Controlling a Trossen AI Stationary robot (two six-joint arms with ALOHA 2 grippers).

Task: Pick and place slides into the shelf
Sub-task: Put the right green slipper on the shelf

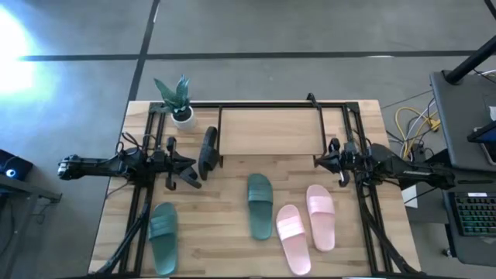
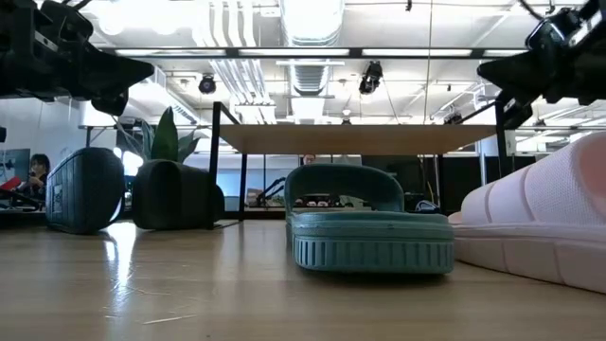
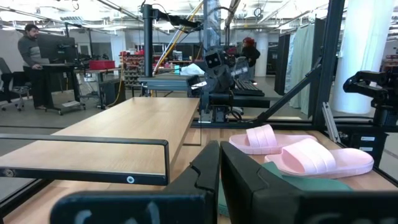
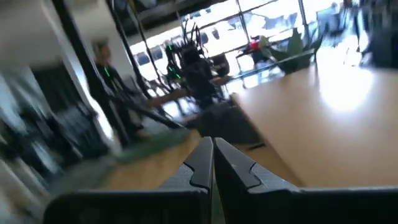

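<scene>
The shelf (image 1: 271, 132) stands at the table's far middle, and its wooden top board (image 2: 365, 138) is bare. A black slide (image 1: 208, 151) stands on its side by the shelf's left end. In the low view it (image 2: 175, 194) shows next to a second dark slide (image 2: 85, 189), also upright. One green slide (image 1: 260, 205) lies flat mid-table, the other (image 1: 163, 236) near the left front. The pink pair (image 1: 291, 236) (image 1: 320, 217) lies to the right. My left gripper (image 1: 194, 172) (image 3: 219, 180) hovers shut beside the black slide. My right gripper (image 1: 318, 160) (image 4: 212, 162) hovers shut at the shelf's right end.
A potted plant (image 1: 180, 105) stands at the far left corner, beside the shelf's left end. Black frame rails (image 1: 139, 209) (image 1: 372, 225) run along both table sides. Open tabletop lies between the shelf and the flat slides. A person (image 3: 30, 53) stands in the room beyond.
</scene>
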